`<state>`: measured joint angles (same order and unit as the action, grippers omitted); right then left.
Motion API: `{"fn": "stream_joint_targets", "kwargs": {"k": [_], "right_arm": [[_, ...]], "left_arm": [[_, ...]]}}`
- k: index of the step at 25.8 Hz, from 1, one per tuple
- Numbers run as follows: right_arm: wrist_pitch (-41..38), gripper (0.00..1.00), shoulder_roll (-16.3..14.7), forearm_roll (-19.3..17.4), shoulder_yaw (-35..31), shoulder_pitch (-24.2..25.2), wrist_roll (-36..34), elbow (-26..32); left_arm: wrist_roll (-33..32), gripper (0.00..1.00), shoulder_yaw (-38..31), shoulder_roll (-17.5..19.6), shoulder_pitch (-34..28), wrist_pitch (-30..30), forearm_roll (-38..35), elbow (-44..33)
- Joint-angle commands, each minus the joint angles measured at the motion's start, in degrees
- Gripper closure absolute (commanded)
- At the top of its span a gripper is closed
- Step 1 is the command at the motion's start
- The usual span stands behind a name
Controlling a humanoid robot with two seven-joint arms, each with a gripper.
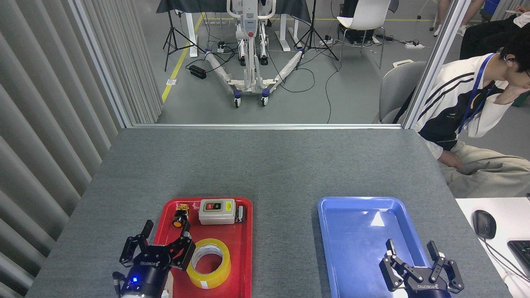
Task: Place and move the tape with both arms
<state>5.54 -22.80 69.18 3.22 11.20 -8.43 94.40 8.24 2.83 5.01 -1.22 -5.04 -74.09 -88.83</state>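
The tape [209, 263], a yellow translucent roll with a white core, lies flat in the near part of a red tray [244, 265]. My left gripper [165, 231] hovers at the tray's left edge, just left of the roll, open with nothing between its fingers. My right gripper [411, 247] is open over the near part of an empty blue tray [356, 231], holding nothing. The two trays sit side by side on the grey table [265, 165].
At the back of the red tray sit a grey switch box [216, 211], a small yellow and black part [180, 215] and a small dark part [240, 213]. A seated person [468, 107] is beyond the table's right edge. A mouse [483, 224] lies on a white desk at right.
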Motion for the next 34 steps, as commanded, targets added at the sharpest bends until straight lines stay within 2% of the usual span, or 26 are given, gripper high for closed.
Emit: {"fn": "stream_joint_targets", "kwargs": {"k": [1, 13, 17, 19, 21, 24, 26, 28, 31, 34], "right_arm": [[0.2, 0.00, 0.0, 0.1, 0.5, -0.1, -0.5, 0.1], [0.0, 0.00, 0.3, 0.3, 0.5, 0.0, -1.2, 0.0], [0.2, 0.00, 0.1, 0.3, 0.5, -0.2, -4.2, 0.0], [0.4, 0.00, 0.0, 0.3, 0.4, -0.2, -4.4, 0.0], [0.4, 0.00, 0.0, 0.3, 0.5, -0.1, -4.4, 0.1], [0.4, 0.00, 0.2, 0.3, 0.5, 0.0, -4.3, 0.1], [0.0, 0.00, 0.3, 0.3, 0.4, 0.0, -4.3, 0.1], [0.0, 0.00, 0.0, 0.3, 0.5, 0.0, -4.1, 0.1], [0.4, 0.00, 0.0, 0.4, 0.4, 0.0, -4.1, 0.1], [0.6, 0.00, 0.0, 1.5, 0.4, 0.1, -4.1, 0.0]], "left_arm": [[0.1, 0.00, 0.0, 0.0, -0.1, 0.0, 0.0, 0.0], [-0.5, 0.00, 0.1, 0.0, -0.4, 0.1, -0.1, -1.4], [-1.5, 0.00, 0.0, -0.2, -0.4, 0.4, 0.8, -1.4], [-4.6, 0.00, 0.0, -0.1, 0.4, 0.4, 4.1, -1.2], [-11.7, 0.00, 0.0, 0.4, 1.6, -0.1, 9.0, -1.0], [-24.5, 0.00, 0.8, 4.3, 5.7, -0.1, 12.3, -1.3], [-31.1, 0.00, 0.9, 6.1, 6.3, -0.1, 12.5, -1.4], [-33.6, 0.00, 1.0, 6.9, 6.3, -0.1, 12.6, -1.3], [-33.6, 0.01, 2.1, 11.9, 6.3, -3.8, 13.0, -1.5], [-34.3, 0.00, 2.4, 12.2, 6.5, -5.4, 13.7, -1.2]]}}
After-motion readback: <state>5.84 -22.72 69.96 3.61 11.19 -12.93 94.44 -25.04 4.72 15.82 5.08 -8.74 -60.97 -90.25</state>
